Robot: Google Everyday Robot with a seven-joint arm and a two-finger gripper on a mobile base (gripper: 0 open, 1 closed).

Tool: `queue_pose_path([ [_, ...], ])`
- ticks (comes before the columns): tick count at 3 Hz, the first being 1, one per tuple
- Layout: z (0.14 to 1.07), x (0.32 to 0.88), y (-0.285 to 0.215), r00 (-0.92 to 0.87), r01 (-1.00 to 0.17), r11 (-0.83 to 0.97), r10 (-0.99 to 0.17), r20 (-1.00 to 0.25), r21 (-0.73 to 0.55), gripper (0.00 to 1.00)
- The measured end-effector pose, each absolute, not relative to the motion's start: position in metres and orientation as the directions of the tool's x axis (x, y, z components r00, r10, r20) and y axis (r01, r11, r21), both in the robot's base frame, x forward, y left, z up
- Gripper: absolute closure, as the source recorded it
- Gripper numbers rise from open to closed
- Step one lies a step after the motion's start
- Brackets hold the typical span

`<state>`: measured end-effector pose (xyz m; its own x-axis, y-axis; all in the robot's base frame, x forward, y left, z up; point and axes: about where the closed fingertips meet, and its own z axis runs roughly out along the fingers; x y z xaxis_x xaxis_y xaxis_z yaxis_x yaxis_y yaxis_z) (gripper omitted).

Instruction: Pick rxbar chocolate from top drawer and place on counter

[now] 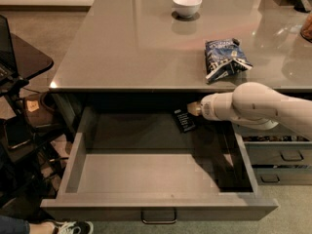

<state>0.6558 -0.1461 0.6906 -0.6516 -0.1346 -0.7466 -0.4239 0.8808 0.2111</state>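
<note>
**Pincer is shut beside the chocolate bar in the open drawer**

The pincer (193,110) sits a little toward 3 o'clock from the middle of the view, just under the front edge of the tabletop (131,48). It is at the end of a white arm (258,108) that reaches in from the 3 o'clock side.

It is closed on nothing, just beside the upper end of the rxbar chocolate (184,121). The black wrapper lies tilted toward 7 o'clock from the tip, in the rear right part of the top drawer (73,155).

The drawer stands pulled out toward 6 o'clock, with its metal bail handle (159,217) at the middle of the flat front.

On the tabletop a blue-and-white snack bag (225,58) lies near the front edge, at about 1 o'clock from the pincer. A white bowl (187,5) stands well apart from the bag, at its 11 o'clock.

Narrower grey drawers (280,155) with dark handles sit at 5 o'clock from the pincer, below the arm. A black side table (27,57) stands at 9 o'clock from the tabletop.
</note>
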Motion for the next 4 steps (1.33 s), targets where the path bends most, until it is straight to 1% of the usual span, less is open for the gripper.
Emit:
queue_pose_path([
  [1,0.691,0.656,-0.146,-0.652,-0.424,0.881,-0.135,-0.747,0.211,1.0],
  [2,0.685,0.63,-0.162,-0.667,-0.422,0.882,-0.146,-0.731,0.209,1.0],
  [3,0.687,0.567,-0.21,-0.726,-0.363,0.909,-0.138,-0.674,0.204,1.0],
  [4,0.693,0.56,-0.206,-0.722,-0.371,0.908,-0.148,-0.675,0.197,0.81],
])
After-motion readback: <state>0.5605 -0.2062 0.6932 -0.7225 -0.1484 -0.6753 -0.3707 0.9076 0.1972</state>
